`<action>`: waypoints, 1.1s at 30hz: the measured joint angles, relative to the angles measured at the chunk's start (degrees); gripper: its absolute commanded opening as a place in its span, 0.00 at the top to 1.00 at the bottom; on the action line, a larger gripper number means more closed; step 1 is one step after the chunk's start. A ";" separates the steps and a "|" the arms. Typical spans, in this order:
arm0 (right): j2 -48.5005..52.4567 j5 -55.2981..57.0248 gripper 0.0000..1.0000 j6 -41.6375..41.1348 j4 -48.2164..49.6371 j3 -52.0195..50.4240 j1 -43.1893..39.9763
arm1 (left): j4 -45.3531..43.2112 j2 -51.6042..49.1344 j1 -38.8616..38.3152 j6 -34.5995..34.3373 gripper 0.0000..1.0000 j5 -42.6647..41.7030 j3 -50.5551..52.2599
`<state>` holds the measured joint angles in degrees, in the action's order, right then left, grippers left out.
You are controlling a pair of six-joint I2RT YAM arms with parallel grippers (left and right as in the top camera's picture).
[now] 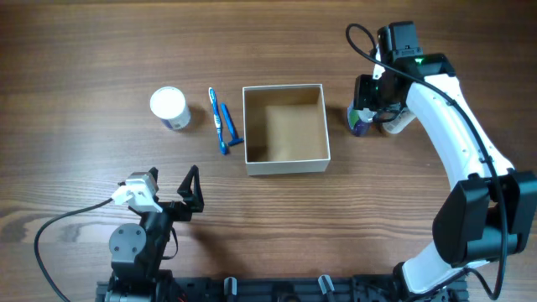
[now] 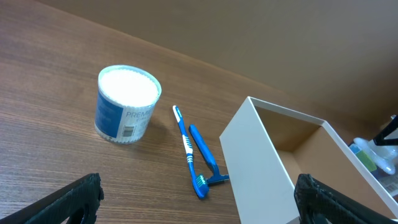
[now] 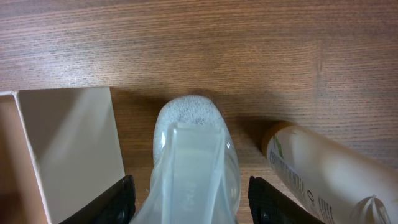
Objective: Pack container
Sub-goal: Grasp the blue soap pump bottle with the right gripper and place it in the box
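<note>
The container (image 1: 285, 130) is a square open-top box with white walls and a tan inside, at the table's middle; it also shows in the left wrist view (image 2: 261, 155) and the right wrist view (image 3: 74, 137). My right gripper (image 1: 367, 107) is just right of the container. Its jaws (image 3: 189, 193) are open and straddle a clear-capped translucent item (image 3: 193, 124) with gaps on both sides. A white bottle (image 3: 317, 174) lies right beside it. My left gripper (image 1: 191, 193) is open and empty near the front left (image 2: 196, 208).
A round white-lidded jar (image 1: 169, 107) stands left of the container, also in the left wrist view (image 2: 126, 104). A blue toothbrush (image 2: 188, 152) and a blue razor (image 2: 205, 155) lie between the jar and the container. The right arm (image 1: 457, 143) reaches over the right side.
</note>
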<state>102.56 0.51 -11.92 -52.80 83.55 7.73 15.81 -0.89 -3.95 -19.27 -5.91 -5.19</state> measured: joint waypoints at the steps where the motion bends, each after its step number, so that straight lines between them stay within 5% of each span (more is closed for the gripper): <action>1: 0.00 0.00 0.41 0.02 0.04 0.00 0.00 | 0.00 0.00 0.00 0.00 0.00 0.00 0.00; 6: 2.34 0.02 0.47 0.02 0.09 0.00 0.00 | 0.00 0.00 0.00 0.00 0.00 0.00 0.00; 9: 2.82 0.17 0.62 0.00 0.09 0.00 0.00 | 0.00 0.00 0.00 0.00 0.00 0.00 0.00; 20: -3.30 3.41 0.76 0.02 -3.89 0.17 1.01 | 0.00 0.00 0.00 0.00 0.00 0.00 0.00; 27: -27.61 3.78 0.84 -0.44 -4.11 0.20 13.22 | 0.00 0.00 0.00 0.00 0.00 0.00 0.00; 33: -22.12 3.78 0.84 -3.76 -1.09 0.20 20.94 | 0.00 0.00 0.00 0.00 0.00 0.00 0.00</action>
<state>80.44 4.29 -15.68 -53.89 83.74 28.67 15.81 -0.89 -3.95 -19.27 -5.91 -5.19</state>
